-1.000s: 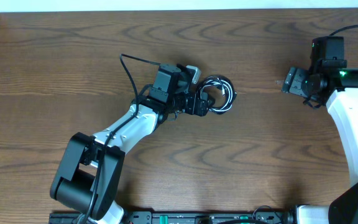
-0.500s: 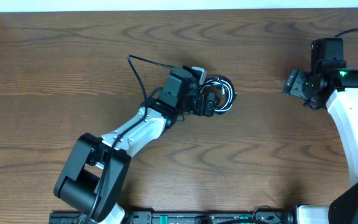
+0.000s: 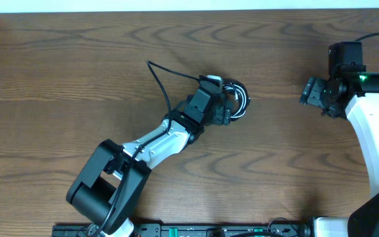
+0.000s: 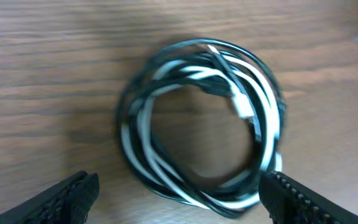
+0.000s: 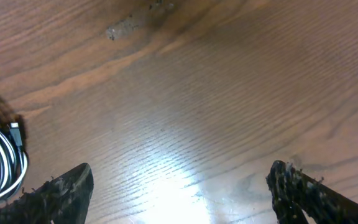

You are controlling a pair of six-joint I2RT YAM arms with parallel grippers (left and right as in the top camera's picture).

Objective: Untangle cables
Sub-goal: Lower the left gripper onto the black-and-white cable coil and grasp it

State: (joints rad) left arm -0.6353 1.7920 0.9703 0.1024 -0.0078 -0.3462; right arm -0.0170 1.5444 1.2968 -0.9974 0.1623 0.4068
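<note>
The black and white cables point(image 3: 239, 99) lie wound together in one round coil on the wooden table. My left gripper point(image 3: 224, 105) is open right at the coil's left side. In the left wrist view the cables point(image 4: 253, 93) fill the middle, and the gripper point(image 4: 179, 200) has a jaw on each side of the coil's near edge, holding nothing. My right gripper point(image 3: 310, 92) is open and empty, well to the right of the coil. In the right wrist view point(image 5: 179, 194) it hovers over bare wood, with the cables point(image 5: 8, 155) showing at the left edge.
The left arm's own thick black wire point(image 3: 160, 79) arcs up behind its wrist. A pale wall edge point(image 3: 176, 5) runs along the table's far side. A small pale scuff point(image 5: 120, 28) marks the wood near the right gripper.
My left arm has lowered its gripper a little beside the coil. The coil and the right arm have stayed almost still.
</note>
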